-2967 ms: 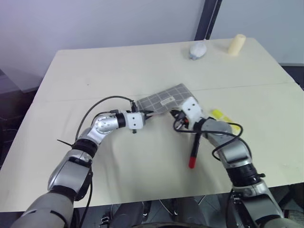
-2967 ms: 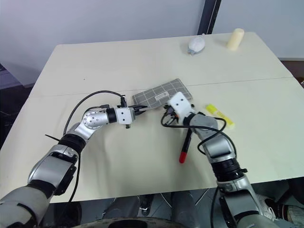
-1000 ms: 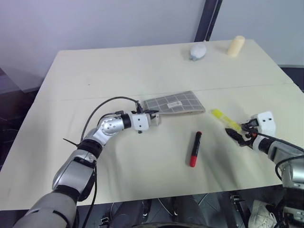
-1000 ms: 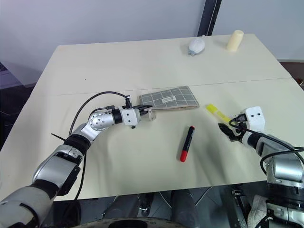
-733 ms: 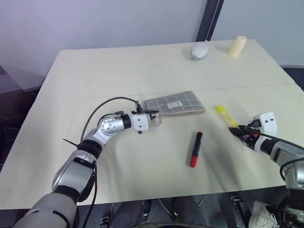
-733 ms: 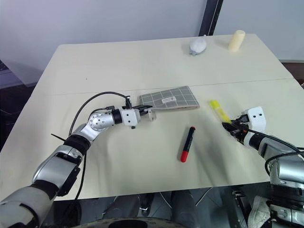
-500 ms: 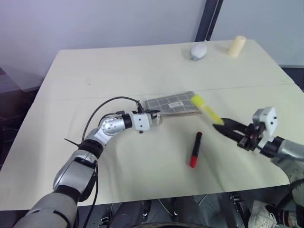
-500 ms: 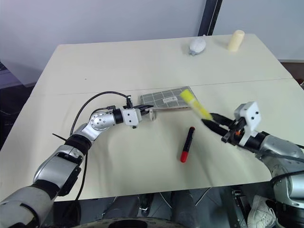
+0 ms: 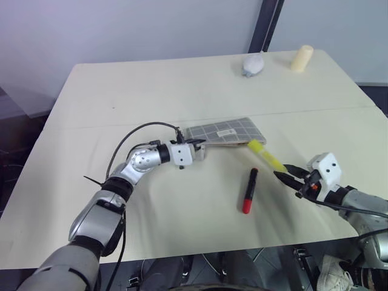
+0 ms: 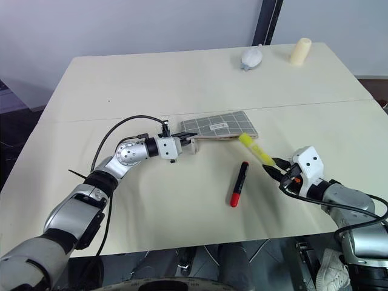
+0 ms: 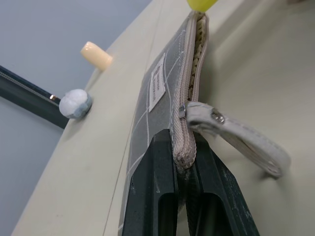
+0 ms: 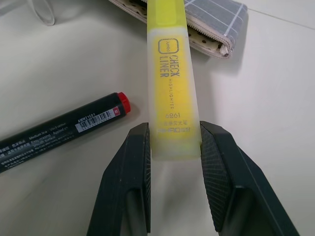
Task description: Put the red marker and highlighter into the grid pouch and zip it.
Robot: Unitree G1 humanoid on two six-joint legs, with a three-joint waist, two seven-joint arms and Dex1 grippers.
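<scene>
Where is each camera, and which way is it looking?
Left eye and right eye views: up on the head, looking forward and down at the table; both arms show, left gripper and right gripper.
Left wrist view: on the left wrist, looking along its two black fingers pinching the grid pouch at its end.
Right wrist view: on the right wrist, looking along its fingers gripping the highlighter, with the red marker beside it.
Shared: both wrist views see the pouch's zipper edge and the highlighter.
</scene>
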